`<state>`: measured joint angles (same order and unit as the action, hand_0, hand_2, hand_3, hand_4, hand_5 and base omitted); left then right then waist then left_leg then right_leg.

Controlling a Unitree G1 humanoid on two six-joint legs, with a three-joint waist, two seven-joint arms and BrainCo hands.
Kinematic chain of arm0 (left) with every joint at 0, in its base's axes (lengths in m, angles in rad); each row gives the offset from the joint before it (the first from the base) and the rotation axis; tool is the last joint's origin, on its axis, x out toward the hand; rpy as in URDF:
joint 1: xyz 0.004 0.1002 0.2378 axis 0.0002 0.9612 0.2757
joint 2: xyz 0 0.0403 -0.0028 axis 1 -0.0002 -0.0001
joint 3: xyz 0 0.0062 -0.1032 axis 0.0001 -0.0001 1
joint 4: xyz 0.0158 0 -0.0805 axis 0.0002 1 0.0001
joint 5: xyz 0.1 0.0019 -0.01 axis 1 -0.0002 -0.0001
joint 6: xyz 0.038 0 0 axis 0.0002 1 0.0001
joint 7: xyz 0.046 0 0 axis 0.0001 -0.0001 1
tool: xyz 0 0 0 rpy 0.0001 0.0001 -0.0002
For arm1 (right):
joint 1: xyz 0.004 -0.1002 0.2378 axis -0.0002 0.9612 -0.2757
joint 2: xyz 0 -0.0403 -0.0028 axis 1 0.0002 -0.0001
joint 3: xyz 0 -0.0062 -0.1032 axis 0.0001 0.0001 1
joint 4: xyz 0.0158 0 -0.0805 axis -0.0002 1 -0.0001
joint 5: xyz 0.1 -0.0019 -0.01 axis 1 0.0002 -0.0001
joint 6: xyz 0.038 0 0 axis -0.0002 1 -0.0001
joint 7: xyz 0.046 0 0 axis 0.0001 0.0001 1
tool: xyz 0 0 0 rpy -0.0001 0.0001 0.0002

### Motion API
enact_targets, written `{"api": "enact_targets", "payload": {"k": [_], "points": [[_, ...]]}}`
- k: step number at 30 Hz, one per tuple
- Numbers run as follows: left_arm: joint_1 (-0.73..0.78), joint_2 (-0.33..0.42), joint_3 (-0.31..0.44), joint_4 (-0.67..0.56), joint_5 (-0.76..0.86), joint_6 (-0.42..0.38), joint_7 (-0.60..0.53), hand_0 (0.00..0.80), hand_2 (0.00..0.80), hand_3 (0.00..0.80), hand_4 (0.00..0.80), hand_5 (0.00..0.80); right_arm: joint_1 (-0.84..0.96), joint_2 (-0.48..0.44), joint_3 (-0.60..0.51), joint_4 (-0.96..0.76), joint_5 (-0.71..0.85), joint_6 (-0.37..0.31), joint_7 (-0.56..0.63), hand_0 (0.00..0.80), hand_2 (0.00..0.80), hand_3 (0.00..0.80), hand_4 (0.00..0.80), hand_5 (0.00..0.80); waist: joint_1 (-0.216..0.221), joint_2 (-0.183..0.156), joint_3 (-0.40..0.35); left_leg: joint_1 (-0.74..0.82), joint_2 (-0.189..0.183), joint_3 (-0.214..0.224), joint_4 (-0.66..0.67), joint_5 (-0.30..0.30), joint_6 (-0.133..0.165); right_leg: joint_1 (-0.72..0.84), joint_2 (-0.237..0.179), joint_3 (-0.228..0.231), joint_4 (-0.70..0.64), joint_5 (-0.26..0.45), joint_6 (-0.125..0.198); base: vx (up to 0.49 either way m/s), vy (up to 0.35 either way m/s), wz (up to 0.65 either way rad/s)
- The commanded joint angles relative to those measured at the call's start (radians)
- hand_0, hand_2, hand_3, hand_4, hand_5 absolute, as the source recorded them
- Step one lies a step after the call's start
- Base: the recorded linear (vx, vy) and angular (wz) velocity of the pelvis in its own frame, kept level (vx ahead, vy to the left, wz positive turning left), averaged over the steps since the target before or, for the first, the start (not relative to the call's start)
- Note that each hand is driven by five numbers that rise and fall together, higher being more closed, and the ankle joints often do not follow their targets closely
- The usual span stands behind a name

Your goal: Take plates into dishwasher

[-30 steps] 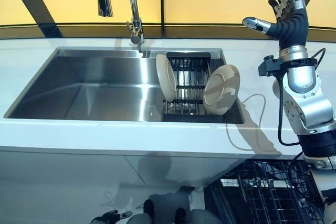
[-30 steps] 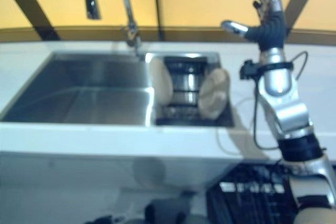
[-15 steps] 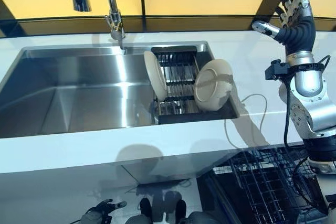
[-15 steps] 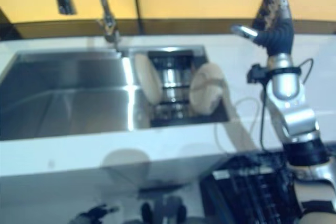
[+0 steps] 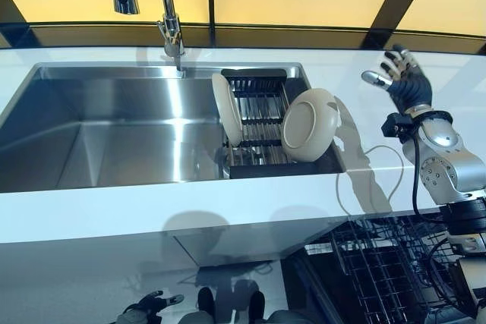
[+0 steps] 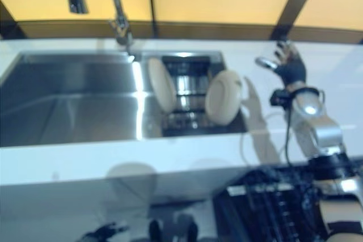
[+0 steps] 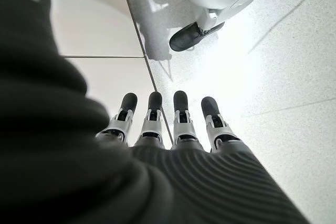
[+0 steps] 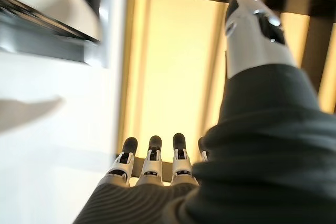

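No readable text anywhere (plates and sink unmarked).

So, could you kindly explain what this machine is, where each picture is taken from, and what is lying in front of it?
This is a humanoid robot with two arms, standing at a kitchen counter. Two pictures come from a stereo camera on its head, looking down. They show a steel sink with a tap, and in the sink's right part a dark dish rack holding two cream plates, the left plate and the right plate, each standing on edge. Below on the right is the open dishwasher's wire rack.

The other two pictures come from cameras on the wrists. The right robot hand is raised over the counter beside the sink, fingers spread, holding nothing. The left robot hand hangs low over the floor, fingers straight, also holding nothing.
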<state>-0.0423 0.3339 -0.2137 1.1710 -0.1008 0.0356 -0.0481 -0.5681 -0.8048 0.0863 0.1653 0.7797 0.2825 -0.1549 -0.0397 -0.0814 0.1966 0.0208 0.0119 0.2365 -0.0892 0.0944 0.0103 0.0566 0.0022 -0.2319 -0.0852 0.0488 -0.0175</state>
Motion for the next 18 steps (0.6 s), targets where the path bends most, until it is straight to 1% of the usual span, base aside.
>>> {"api": "enact_targets", "payload": {"k": [1,4,8,11,18], "points": [[-0.044,0.031,0.006,0.034,0.005,-0.008,-0.001,0.0,0.0,0.0,0.0,0.0,0.001,-0.055,-0.042,0.001,0.028,0.017,0.047,0.0,0.0,0.0,0.0,0.0,0.005,-0.017,0.016,-0.011,-0.034,0.001,0.002,-0.141,0.025,0.0,-0.001,-0.009,0.054,-0.121,0.059,0.003,0.049,-0.01],[-0.047,0.034,0.006,0.033,0.003,-0.009,0.001,0.0,0.0,0.0,0.0,0.0,0.027,-0.048,-0.036,-0.009,0.068,0.045,0.05,0.0,0.0,0.0,0.0,0.0,0.0,-0.019,0.022,-0.008,-0.034,0.008,0.002,-0.145,0.029,-0.01,-0.001,-0.003,0.06,-0.118,0.064,0.007,0.059,-0.04],[-0.054,0.042,0.0,0.033,0.003,-0.008,0.004,0.0,0.0,0.0,0.0,0.0,0.051,-0.027,-0.036,-0.021,0.12,0.061,0.044,0.0,0.0,0.0,0.0,0.0,-0.007,-0.022,0.027,-0.003,-0.034,0.013,0.002,-0.15,0.037,-0.018,-0.001,0.007,0.074,-0.118,0.071,0.02,0.055,-0.03],[-0.063,0.049,-0.003,0.032,0.001,-0.002,0.009,0.0,0.0,0.0,0.0,0.0,0.069,-0.012,-0.036,-0.048,0.135,0.077,0.044,0.0,0.0,0.0,0.0,0.0,-0.013,-0.027,0.032,-0.003,-0.032,0.019,0.002,-0.153,0.042,-0.028,-0.002,0.015,0.086,-0.117,0.077,0.006,0.055,-0.04],[-0.081,0.059,-0.006,0.035,-0.008,0.006,0.01,0.0,0.0,0.0,0.0,0.0,0.104,0.015,-0.03,-0.12,0.144,0.097,0.031,0.0,0.0,0.0,0.0,0.0,-0.025,-0.025,0.036,-0.006,-0.03,0.028,0.002,-0.159,0.052,-0.054,-0.003,0.036,0.111,-0.116,0.09,-0.001,0.053,-0.11]]}}
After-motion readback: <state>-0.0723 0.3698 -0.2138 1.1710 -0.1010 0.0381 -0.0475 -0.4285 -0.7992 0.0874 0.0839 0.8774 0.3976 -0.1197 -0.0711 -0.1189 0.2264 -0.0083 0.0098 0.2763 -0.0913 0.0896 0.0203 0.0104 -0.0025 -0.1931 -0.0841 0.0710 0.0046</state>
